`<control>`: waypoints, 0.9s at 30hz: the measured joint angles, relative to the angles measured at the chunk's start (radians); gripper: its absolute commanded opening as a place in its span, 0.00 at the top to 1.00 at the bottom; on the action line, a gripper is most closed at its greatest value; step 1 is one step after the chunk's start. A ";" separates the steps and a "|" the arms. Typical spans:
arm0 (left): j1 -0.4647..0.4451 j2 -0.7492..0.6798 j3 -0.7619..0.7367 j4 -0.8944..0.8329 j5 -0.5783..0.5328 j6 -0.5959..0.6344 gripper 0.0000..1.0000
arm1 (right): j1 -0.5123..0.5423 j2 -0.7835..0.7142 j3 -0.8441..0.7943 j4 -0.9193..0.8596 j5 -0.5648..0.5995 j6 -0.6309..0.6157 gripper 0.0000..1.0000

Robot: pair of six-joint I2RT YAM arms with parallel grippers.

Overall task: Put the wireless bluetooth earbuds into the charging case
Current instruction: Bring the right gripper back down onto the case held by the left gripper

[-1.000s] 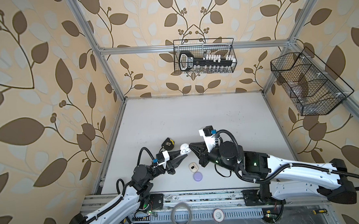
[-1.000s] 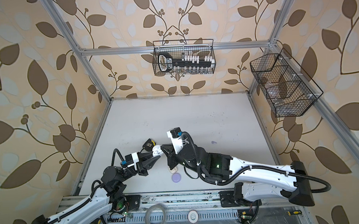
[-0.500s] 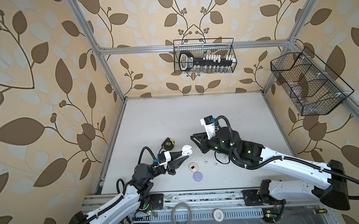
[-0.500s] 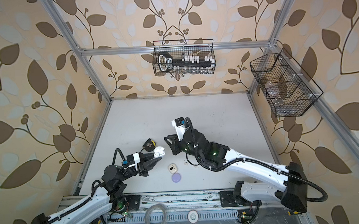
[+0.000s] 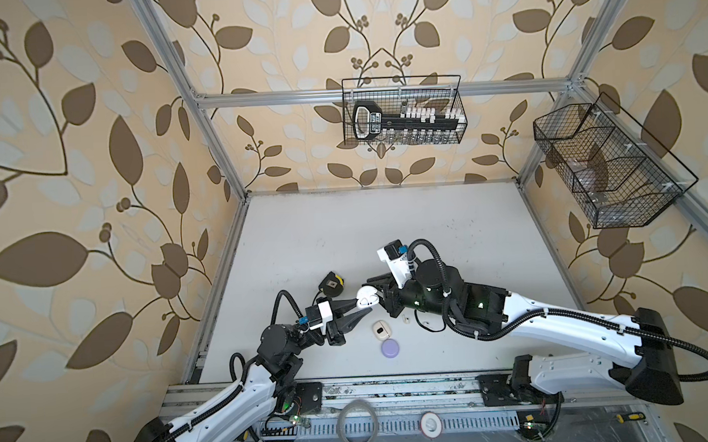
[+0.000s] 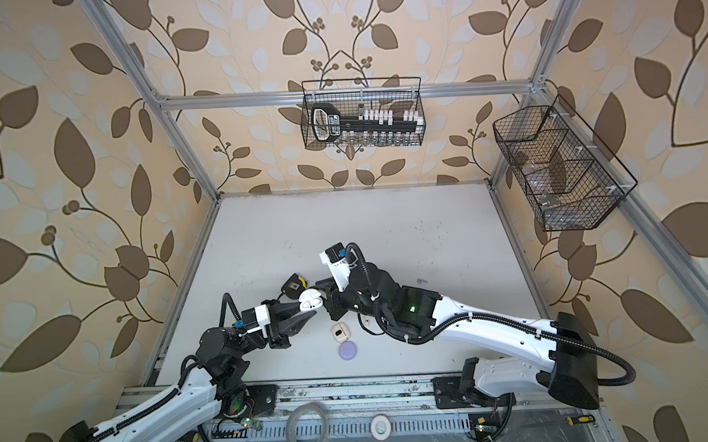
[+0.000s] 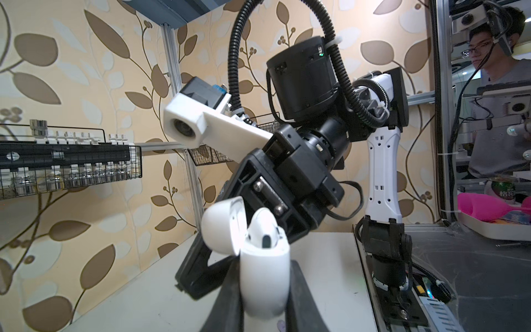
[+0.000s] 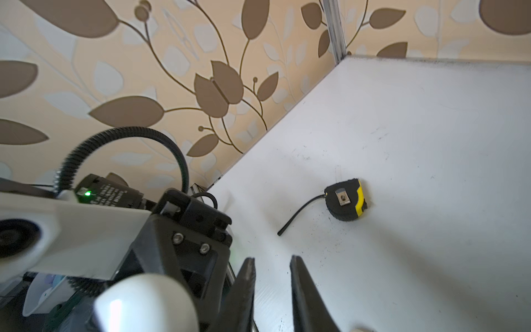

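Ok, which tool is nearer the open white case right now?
Left. The left tool is clamped on the white case, holding it up. The right tool sits close beside it, jaws apart, holding nothing.

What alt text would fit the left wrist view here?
A white charging case, lid flipped open with one white earbud seated inside, is gripped in the left claw. The right arm looms close behind it, with a wire basket on the leaf-patterned wall and a person beyond the metal frame.
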 measured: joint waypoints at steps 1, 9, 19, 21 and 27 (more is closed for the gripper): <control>0.000 0.000 0.000 -0.001 0.002 0.000 1.00 | 0.000 -0.023 -0.012 0.021 -0.001 -0.001 0.75; 0.000 0.031 0.000 -0.040 0.016 0.000 1.00 | -0.011 -0.084 -0.050 0.176 -0.082 -0.003 0.75; 0.000 0.037 0.000 -0.055 0.016 0.000 1.00 | 0.002 -0.119 -0.052 0.132 -0.009 0.003 0.73; 0.000 0.039 0.000 -0.055 0.016 0.000 1.00 | -0.039 -0.134 -0.052 0.101 0.015 0.030 0.74; 0.000 0.041 0.000 -0.055 0.016 0.000 1.00 | -0.144 -0.071 -0.052 0.043 0.000 0.081 0.76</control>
